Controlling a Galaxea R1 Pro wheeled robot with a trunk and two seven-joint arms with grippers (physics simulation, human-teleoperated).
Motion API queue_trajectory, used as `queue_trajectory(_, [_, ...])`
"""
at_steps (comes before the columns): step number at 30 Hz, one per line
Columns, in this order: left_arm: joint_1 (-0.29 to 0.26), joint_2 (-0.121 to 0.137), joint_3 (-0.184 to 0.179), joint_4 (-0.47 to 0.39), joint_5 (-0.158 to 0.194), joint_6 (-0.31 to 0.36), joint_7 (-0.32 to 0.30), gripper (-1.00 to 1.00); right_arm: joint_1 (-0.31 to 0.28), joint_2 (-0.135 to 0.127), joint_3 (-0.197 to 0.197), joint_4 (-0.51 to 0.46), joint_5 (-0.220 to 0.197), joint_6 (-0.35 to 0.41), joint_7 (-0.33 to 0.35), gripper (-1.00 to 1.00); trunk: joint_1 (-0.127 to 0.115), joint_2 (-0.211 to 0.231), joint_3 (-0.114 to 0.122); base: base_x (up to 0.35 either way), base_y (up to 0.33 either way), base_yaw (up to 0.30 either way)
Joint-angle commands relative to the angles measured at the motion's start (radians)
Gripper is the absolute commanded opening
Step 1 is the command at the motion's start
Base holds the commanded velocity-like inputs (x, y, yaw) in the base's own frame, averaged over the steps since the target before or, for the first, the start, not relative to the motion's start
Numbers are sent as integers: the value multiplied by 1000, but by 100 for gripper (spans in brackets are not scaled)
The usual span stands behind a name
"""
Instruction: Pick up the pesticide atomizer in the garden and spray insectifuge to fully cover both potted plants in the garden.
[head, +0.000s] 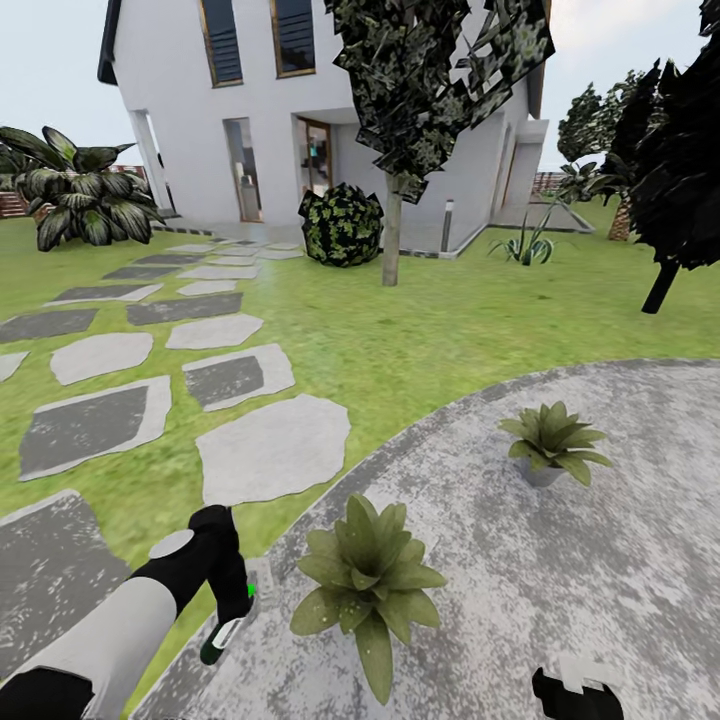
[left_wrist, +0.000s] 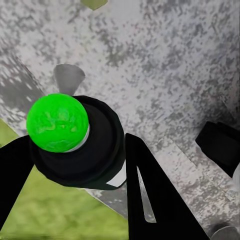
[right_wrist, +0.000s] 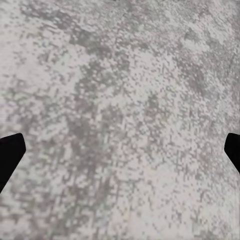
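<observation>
Two grippers and two potted plants make up the working scene, taken here from the robot's left across to its right. Farthest left, the left gripper (head: 228, 610) hangs over the edge of the round paved patio (head: 620, 560), where the mottled grey paving meets the lawn (head: 420, 330) and its stepping stones (head: 272, 448). Its fingers (left_wrist: 150, 200) are clamped on the pesticide atomizer (head: 225, 632), a slim dark green bottle with a white label. The left wrist view looks down on its black top, which carries a bright green ball-shaped cap (left_wrist: 57, 122). The bottle looks small, rigid and light, so I judge that a moderate squeeze around the body is enough. A smooth round wall could slip or twist, though, so a grip below the black collar, square across the widest part and clear of the nozzle, seems safest. Just beside it to the right stands the near potted plant (head: 365, 578), a speckled rosette whose soft leaves would bend at a touch. The far potted plant (head: 552, 440) sits well apart, further onto the paving, in a small grey pot. Farthest right, the right gripper (head: 577, 695) sits low over bare paving. Its dark fingertips (right_wrist: 9, 155) stand spread wide and hold nothing.
</observation>
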Motion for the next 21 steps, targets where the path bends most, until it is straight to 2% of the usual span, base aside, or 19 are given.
queue_trajectory(1, [0,1,-2,2,0,11,3,-100,-1,-1,-8,1,10,-4,-3,100,0,0,-1,0,0,55])
queue_trajectory(17, [-1,1,0,-3,0,11,13,-100,-1,0,-8,1,10,-4,-3,100,0,0,-1,48,-27,5])
queue_trajectory(19, [-4,-5,-1,-14,0,14,11,-100,-1,0,-8,1,10,-4,-3,100,0,0,-1,5,-4,0])
queue_trajectory(21, [-3,-32,-4,-32,-8,22,12,-100,-1,-1,-8,1,10,-4,-3,100,0,0,-1,1,-1,0])
